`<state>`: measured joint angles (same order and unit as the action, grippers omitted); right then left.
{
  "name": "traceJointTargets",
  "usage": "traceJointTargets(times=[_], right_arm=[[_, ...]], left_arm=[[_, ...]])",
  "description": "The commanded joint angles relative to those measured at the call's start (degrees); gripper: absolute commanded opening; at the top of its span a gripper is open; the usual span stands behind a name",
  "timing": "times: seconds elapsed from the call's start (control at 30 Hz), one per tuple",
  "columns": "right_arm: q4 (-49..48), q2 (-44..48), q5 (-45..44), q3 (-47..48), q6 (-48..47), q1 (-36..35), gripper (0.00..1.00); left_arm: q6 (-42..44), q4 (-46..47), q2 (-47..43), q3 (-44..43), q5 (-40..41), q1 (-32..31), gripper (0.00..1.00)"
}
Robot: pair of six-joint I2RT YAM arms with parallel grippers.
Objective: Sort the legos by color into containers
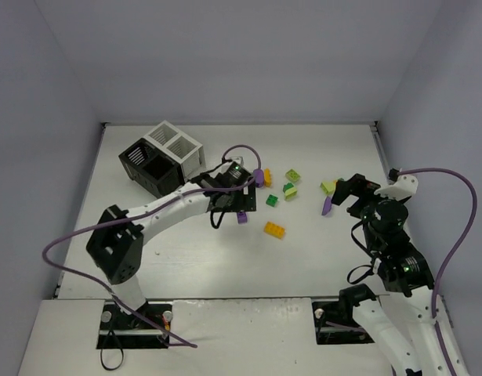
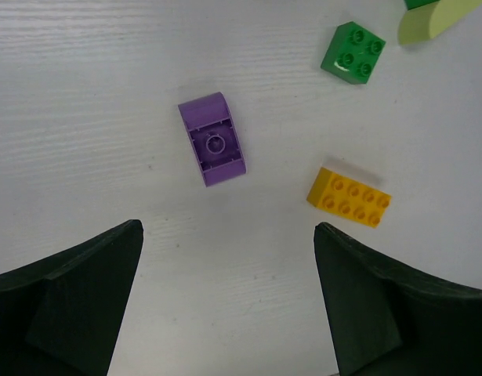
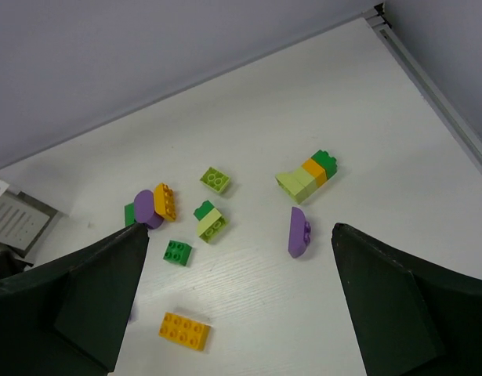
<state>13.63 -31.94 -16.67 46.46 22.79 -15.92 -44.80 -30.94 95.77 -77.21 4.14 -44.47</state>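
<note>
I have the left gripper (image 2: 227,235) hanging over a purple brick (image 2: 213,149). Its jaws are wide apart and hold nothing. In the left wrist view the brick lies hollow side up on the bench (image 2: 84,94). It sits a little left of the middle of the frame, above the gap between the jaws. Its long side runs almost up and down the frame, tipped a bit.

To grab it well, I think I should slide forward until the brick sits right between the jaws. Then I twist a tiny bit so the jaws meet its two long sides, go down low, and squeeze.

An orange brick (image 2: 349,198) lies near, to the lower right of the purple one, not touching it. I must not bump it with the jaw on that side.

The bins (image 1: 139,154) stand in the upper left of the top view, well apart from the brick. I cannot tell yet which bin is for purple.

The right gripper (image 3: 239,235) is wide open and empty too.
</note>
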Motion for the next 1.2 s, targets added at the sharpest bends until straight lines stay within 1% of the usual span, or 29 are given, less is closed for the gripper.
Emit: traceJointTargets(times=[0.0, 0.17, 0.27, 0.47, 0.57, 0.6, 0.63, 0.7, 0.73, 0.83, 0.9, 0.93, 0.97, 1.07, 1.17], right_arm=[[-2.8, -0.6, 0.8, -0.6, 0.9, -0.7, 1.00], [-2.8, 0.3, 0.8, -1.5, 0.9, -1.0, 1.00], [-2.8, 0.6, 1.8, -1.8, 1.0, -1.2, 1.00], [-2.8, 0.5, 3.3, -2.4, 0.9, -1.5, 1.00], [-2.8, 0.7, 3.5, -2.5, 1.0, -1.7, 1.00], [-2.8, 0.7, 3.5, -2.6, 0.9, -1.7, 1.00], [-2.8, 0.8, 3.4, -2.6, 0.9, -1.7, 1.00], [-2.8, 1.2, 3.4, -2.7, 0.9, -1.7, 1.00], [-2.8, 1.3, 3.4, -2.8, 0.9, -1.7, 1.00], [-2.8, 1.1, 3.4, -2.8, 1.1, -1.8, 1.00], [-2.8, 1.1, 3.6, -2.8, 1.0, -1.8, 1.00], [-2.8, 1.0, 3.7, -2.8, 1.0, -1.8, 1.00], [-2.7, 1.1, 3.8, -2.8, 1.0, -1.9, 1.00], [-2.7, 1.3, 4.0, -2.9, 1.0, -1.9, 1.00], [-2.8, 1.2, 4.1, -2.8, 1.0, -2.1, 1.00]], left_arm=[[-2.8, 3.5, 2.7, -4.3, 6.0, -1.8, 0.83], [-4.5, 3.6, 8.8, -6.5, 6.8, -2.8, 0.79], [-5.7, 3.8, 12.7, -7.2, 7.6, -3.0, 0.78], [-6.4, 2.6, 17.0, -9.4, 9.7, -3.0, 0.72], [-6.8, 1.8, 18.5, -10.2, 11.2, -3.0, 0.66], [-6.8, 1.8, 18.4, -10.0, 12.8, -3.0, 0.58], [-6.8, 1.8, 18.1, -9.8, 13.3, -3.0, 0.54], [-6.5, 1.3, 17.1, -9.5, 15.2, -3.0, 0.43], [-6.4, 1.1, 16.5, -9.4, 15.8, -3.0, 0.31], [-4.5, -0.3, 13.2, -9.2, 18.1, -2.9, 0.16], [-3.5, -3.0, 9.9, -9.5, 19.1, -2.1, 0.09], [-2.6, -3.8, 6.7, -9.4, 19.7, -1.8, 0.06], [-2.0, -4.5, 6.7, -9.4, 20.3, -1.4, 0.06], [1.3, -7.1, -2.7, -8.9, 22.3, 1.0, 0.06], [4.9, -8.7, -9.1, -8.9, 21.3, 7.3, 0.06]])
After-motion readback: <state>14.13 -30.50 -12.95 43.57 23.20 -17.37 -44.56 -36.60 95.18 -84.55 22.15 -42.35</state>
